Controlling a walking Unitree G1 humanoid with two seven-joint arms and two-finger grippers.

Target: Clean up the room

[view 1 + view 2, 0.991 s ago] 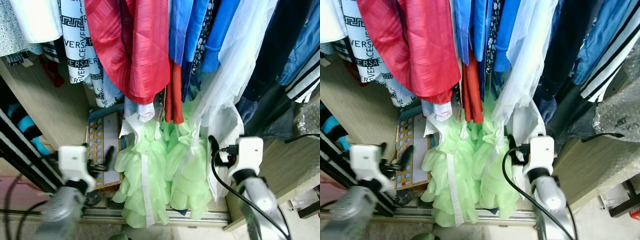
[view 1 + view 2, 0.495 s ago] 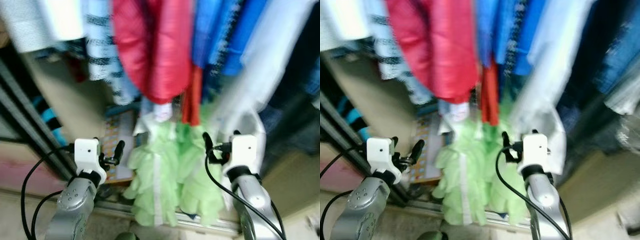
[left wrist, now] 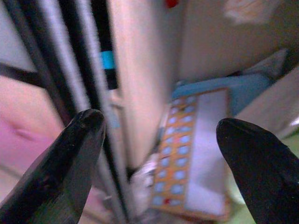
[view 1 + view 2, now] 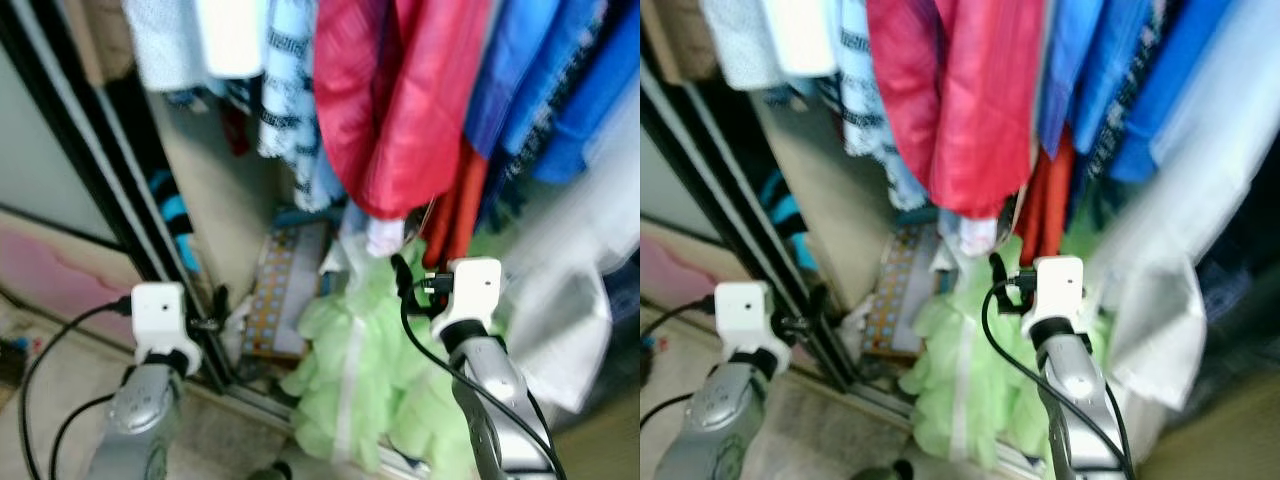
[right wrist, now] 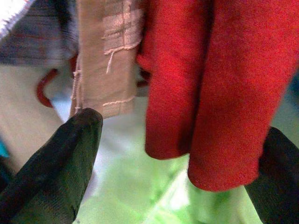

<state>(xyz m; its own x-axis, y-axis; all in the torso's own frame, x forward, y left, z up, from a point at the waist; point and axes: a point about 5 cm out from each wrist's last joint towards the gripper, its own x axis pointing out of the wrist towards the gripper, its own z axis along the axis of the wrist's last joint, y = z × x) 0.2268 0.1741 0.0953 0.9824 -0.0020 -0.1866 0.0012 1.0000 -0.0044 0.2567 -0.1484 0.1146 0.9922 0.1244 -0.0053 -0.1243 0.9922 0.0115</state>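
Clothes hang in an open wardrobe: a red garment [image 4: 400, 100], blue tops [image 4: 550, 90] and a white top with black print [image 4: 285, 80]. A pale green ruffled dress [image 4: 360, 370] hangs low, down to the wardrobe floor. My right gripper [image 4: 405, 275] is open around the red cloth's hem [image 5: 205, 93], above the green dress, and the cloth touches its right finger. My left gripper [image 3: 156, 135] is open and empty beside the black door frame [image 4: 100, 170], facing a board with blue dots [image 3: 187, 158] that leans inside the wardrobe.
A wooden inner partition [image 4: 215, 200] stands right of the door frame. The sliding-door track [image 4: 260, 405] runs along the floor below the dress. A pinkish surface [image 4: 60, 280] lies left of the frame. A white sheer garment [image 4: 560, 300] hangs at the right.
The head view has swung left, bringing more of the black door frame and pink surface into the picture. Both arms stay raised with fingers open; the left gripper now sits by the door frame.
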